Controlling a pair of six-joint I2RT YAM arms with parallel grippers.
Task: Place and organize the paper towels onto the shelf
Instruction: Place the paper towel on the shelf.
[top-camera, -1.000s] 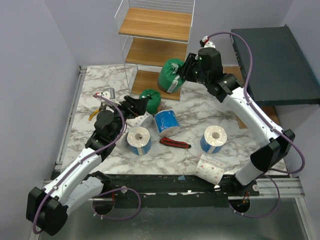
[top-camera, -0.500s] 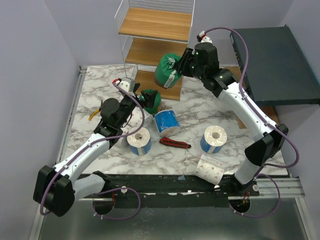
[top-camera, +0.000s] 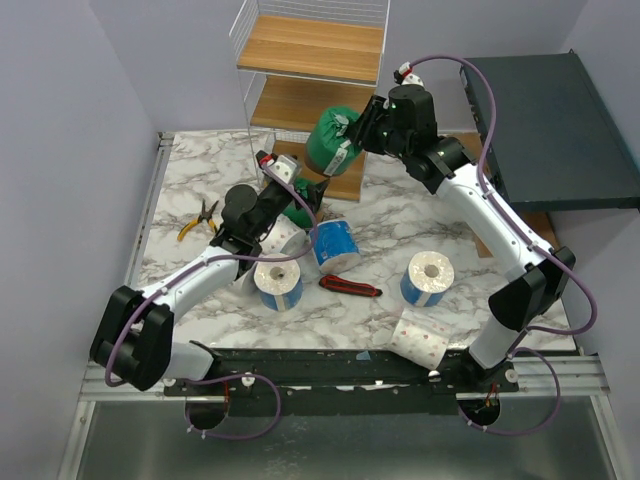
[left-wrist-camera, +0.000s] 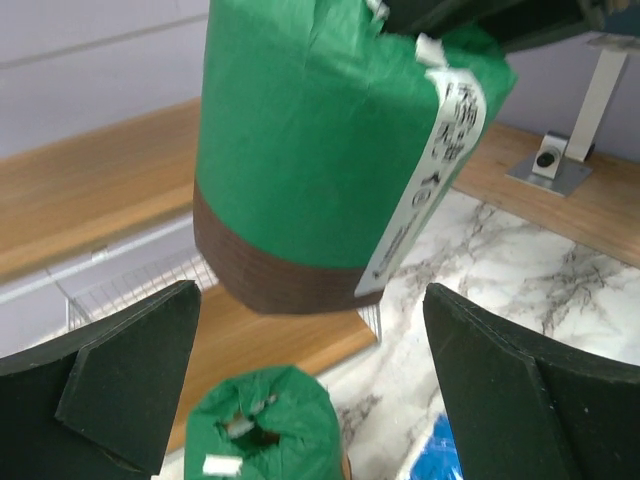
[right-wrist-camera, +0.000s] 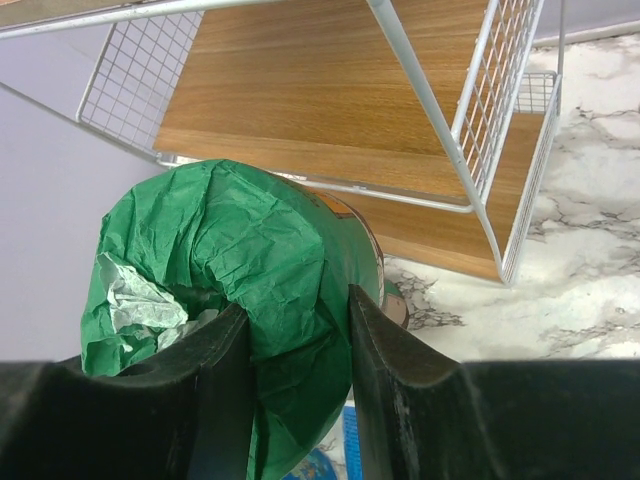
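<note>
Currently, right gripper (top-camera: 352, 133) clamping a green-wrapped paper towel roll (top-camera: 330, 147) aloft before the shelf (top-camera: 300, 102), left gripper (top-camera: 308, 194) hovering, jaws gaping wide, near another green roll (left-wrist-camera: 262, 432) on the table (top-camera: 420, 215).

Green-wrapped roll (left-wrist-camera: 300, 150), brown band; marbled table (top-camera: 400, 225); seemingly dotted white roll (top-camera: 420, 338)

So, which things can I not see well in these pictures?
- Top view: the lower green roll is mostly behind the left hand.
- Top view: the shelf is cut off at the top by the picture edge. The held green roll covers part of its lowest tier.
- Left wrist view: the label on the held green roll is blurred and unreadable.
- Right wrist view: the held green roll and the right hand hide the table below them.
</note>
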